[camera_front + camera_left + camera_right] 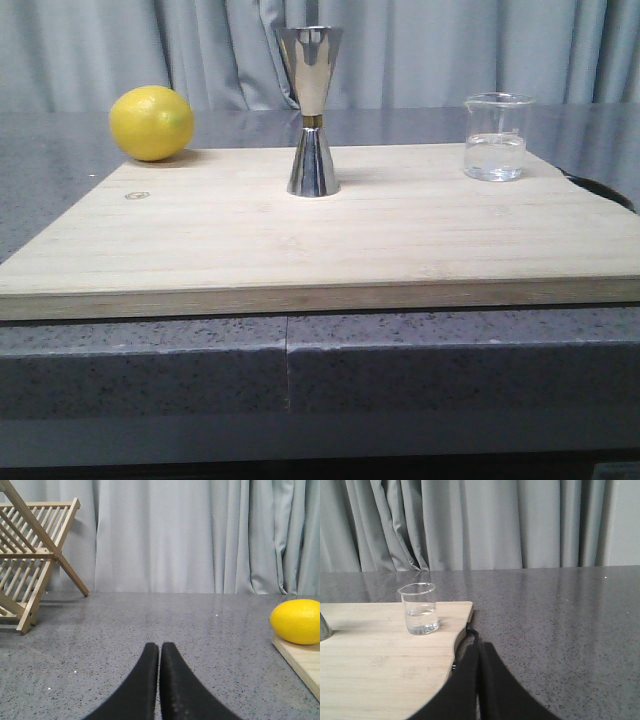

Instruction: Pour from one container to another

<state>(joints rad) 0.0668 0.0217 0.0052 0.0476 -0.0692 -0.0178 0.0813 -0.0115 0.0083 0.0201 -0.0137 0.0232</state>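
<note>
Clear glass makes up the small beaker (496,137), which stands upright on the far right part of a pale wooden board (320,240). It holds a shallow layer of clear liquid, filling roughly the lower third or so. It has a pour lip at its rim, seen best in the right wrist view, and faint white marks on its wall that are too small to read.

The steel jigger (311,111) stands upright near the middle of the board's far edge, well apart from the beaker. It is shiny, hourglass-shaped, with a thin gold band at its narrow waist, and it is taller than the beaker. Whether anything is in its upper cup cannot be told, since its mouth faces up and away from the camera.

A yellow lemon (151,123) rests at the board's far left corner. The board lies on a dark speckled grey counter (140,360), with grey curtains (450,50) behind.

The left pincer (159,652) hangs over bare counter, off the board's left side, its black fingers pressed together with nothing between them. A wooden dish rack (30,555) stands on the counter beyond it.

The right pincer (478,647) sits near the board's right edge, short of the beaker, its fingers likewise closed on nothing.
</note>
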